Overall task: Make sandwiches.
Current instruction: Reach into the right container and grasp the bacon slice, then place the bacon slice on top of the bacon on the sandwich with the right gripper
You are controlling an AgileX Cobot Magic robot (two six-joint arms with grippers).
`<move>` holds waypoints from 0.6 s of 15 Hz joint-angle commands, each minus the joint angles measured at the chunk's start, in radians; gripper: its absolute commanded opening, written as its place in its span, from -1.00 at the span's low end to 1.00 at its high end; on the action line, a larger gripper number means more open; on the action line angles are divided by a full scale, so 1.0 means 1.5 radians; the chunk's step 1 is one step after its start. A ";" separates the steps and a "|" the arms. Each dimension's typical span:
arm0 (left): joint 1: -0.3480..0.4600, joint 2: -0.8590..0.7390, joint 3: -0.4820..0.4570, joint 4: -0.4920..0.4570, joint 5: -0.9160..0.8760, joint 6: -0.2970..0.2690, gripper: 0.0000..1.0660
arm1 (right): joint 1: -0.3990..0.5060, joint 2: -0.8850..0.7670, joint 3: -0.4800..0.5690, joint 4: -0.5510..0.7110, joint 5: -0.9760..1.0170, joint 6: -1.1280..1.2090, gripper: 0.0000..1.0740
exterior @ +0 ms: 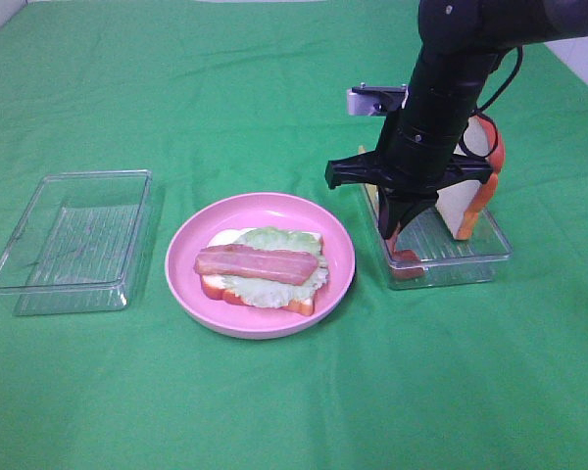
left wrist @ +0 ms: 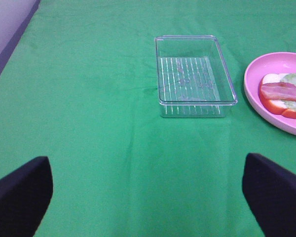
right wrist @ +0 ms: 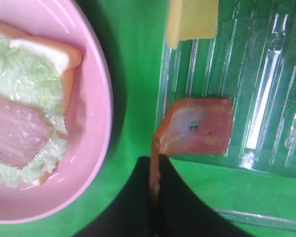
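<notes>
Bacon [right wrist: 200, 126] is pinched tight in my right gripper [right wrist: 155, 170] at the box [exterior: 475, 257] edge. The sandwich [exterior: 263, 266] sits on the plate [exterior: 188, 289] just beside it. My left gripper [left wrist: 148, 197] is wide open.

sandwich [exterior: 265, 272] | open-faced, bacon [exterior: 255, 262] topmost | flat on pink plate [exterior: 182, 259]

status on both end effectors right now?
Left end effector: open, holding nothing.
Right end effector: closed on the end of a bacon strip.
</notes>
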 commanded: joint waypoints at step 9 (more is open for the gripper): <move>0.001 -0.013 0.003 -0.008 -0.011 -0.002 0.83 | 0.031 -0.151 -0.028 0.245 0.020 -0.075 -1.00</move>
